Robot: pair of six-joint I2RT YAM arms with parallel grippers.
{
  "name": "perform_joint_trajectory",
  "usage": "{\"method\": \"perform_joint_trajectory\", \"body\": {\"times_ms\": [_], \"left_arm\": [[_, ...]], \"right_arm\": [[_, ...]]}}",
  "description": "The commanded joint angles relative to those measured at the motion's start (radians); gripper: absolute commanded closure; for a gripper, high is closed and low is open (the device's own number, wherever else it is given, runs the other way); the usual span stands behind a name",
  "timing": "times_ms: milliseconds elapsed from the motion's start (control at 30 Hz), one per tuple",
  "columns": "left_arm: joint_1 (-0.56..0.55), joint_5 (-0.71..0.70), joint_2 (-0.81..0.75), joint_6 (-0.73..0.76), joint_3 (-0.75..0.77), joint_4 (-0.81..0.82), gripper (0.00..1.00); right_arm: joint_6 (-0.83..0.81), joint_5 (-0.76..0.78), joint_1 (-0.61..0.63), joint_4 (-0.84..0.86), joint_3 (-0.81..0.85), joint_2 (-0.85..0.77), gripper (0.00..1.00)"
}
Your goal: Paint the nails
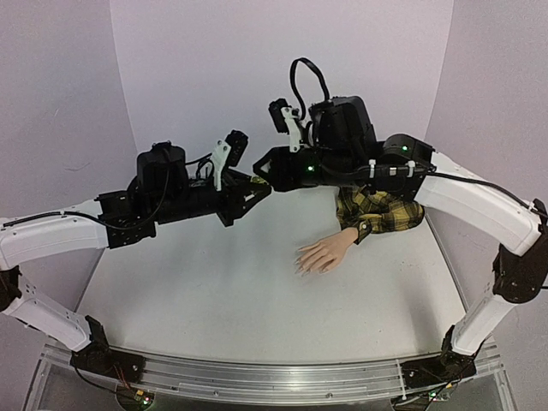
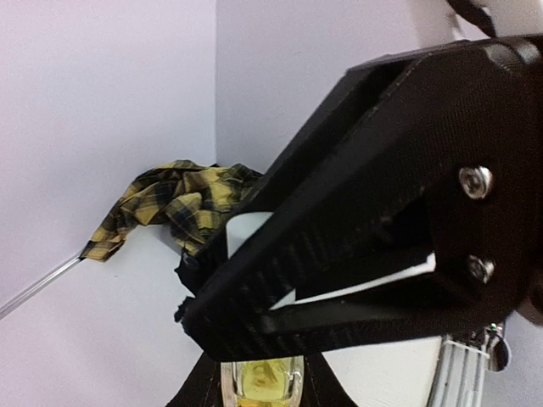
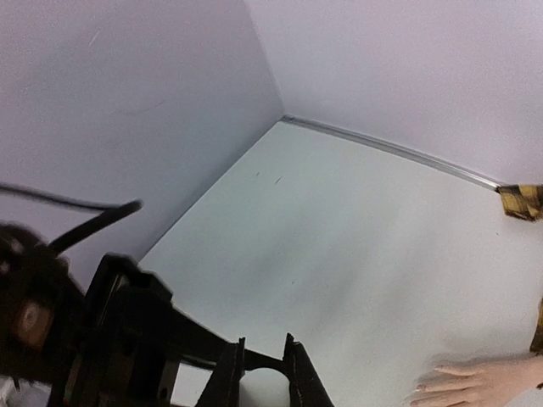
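Left gripper (image 1: 248, 195) reaches to mid-table and is clamped on a small yellowish bottle (image 2: 261, 381), which is cut off at the bottom of the left wrist view and hidden by black fingers in the top view. Right gripper (image 1: 264, 171) meets it tip to tip with its fingers drawn close just above the bottle, blocking the bottle's top, so cannot tell if they grip anything. The mannequin hand (image 1: 327, 253) lies palm-down on the table (image 1: 214, 291) right of centre, apart from both claws, its nails (image 1: 300, 262) too small to make out and its plaid sleeve (image 1: 381, 210) partly under the right arm.
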Motion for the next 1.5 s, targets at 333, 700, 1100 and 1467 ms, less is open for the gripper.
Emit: {"method": "perform_joint_trajectory", "body": {"times_ms": [333, 700, 1100, 1467], "left_arm": [[0.02, 1.049, -0.068, -0.114, 0.061, 0.104, 1.0], [0.019, 0.305, -0.121, 0.137, 0.055, -0.076, 1.0], [-0.016, -0.107, -0.065, 0.182, 0.015, 0.016, 1.0], [-0.029, -0.222, -0.006, 0.141, 0.03, 0.02, 1.0]], "right_arm": [[-0.356, -1.067, 0.004, 0.033, -0.082, -0.132, 1.0], [-0.121, -0.25, 0.004, 0.154, -0.253, -0.29, 0.11], [0.197, 0.078, 0.02, 0.156, -0.178, -0.168, 0.19], [0.211, 0.183, 0.035, 0.099, -0.063, -0.065, 0.41]]}}
